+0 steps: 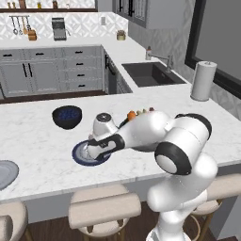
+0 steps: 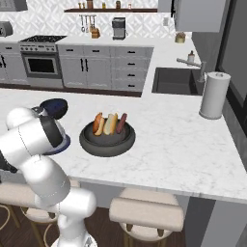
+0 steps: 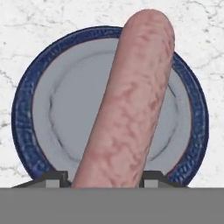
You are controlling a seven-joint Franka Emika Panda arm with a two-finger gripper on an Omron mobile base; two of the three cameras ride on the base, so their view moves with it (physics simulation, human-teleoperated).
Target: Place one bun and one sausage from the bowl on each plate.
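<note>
A pink sausage (image 3: 131, 96) stands between my gripper's (image 3: 105, 179) fingertips, and the gripper is shut on it. Right beneath it lies the grey plate with the dark blue rim (image 3: 26, 127). From the left base camera the gripper (image 1: 90, 151) hangs low over that plate (image 1: 78, 157) near the counter's front edge. The plain light grey plate (image 1: 4, 173) lies at the far left. The wide dark bowl (image 2: 107, 146) sits mid-counter and holds two buns (image 2: 99, 123) and a darker sausage (image 2: 122, 122). My arm hides most of the bowl in the left base view.
A smaller black bowl with a blue inside (image 1: 67, 116) stands just behind the blue-rimmed plate. A paper towel roll (image 2: 213, 95) and a sink (image 2: 176, 81) are at the back right. Padded stools (image 1: 104, 210) line the counter's front edge.
</note>
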